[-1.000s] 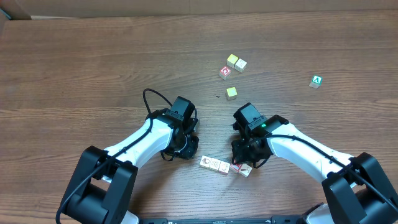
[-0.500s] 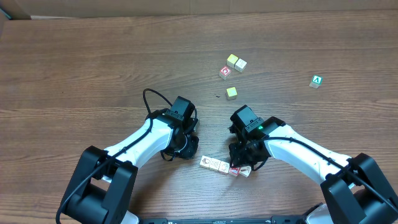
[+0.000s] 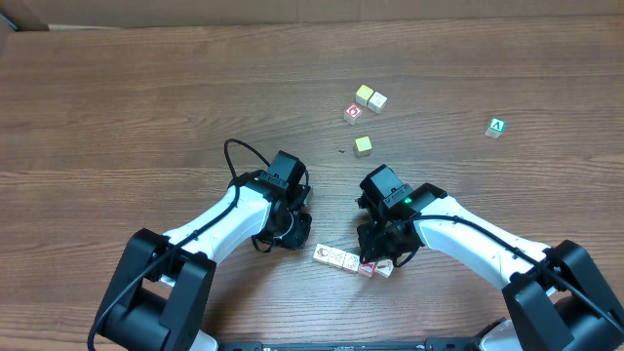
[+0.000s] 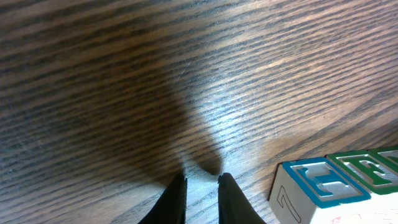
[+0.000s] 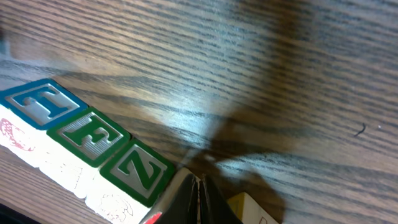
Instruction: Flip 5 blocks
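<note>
1. Lettering in the right wrist view: blue I block (image 5: 40, 102), green E block (image 5: 87, 135) and green Z block (image 5: 138, 169) sit touching in a row, letters facing away from the arms, with faint red pictures on their pale tops
2. Row of blocks (image 3: 337, 258) lies between the arms; another pale block (image 3: 386, 266) is just beside its right-arm end
3. Red-printed block (image 3: 352, 113) sits farther out beside two yellow cubes (image 3: 370, 97); the green cube marked A (image 3: 496, 127) is well apart
4. Right gripper (image 5: 198, 186): fingers pressed together, clamping nothing, tips low between the Z block and the pale block
5. Left gripper (image 4: 200, 196): fingers a narrow gap apart, nothing between, over bare wood near the I block
6. Surface: brown wood-grain table (image 3: 146, 88)
</note>
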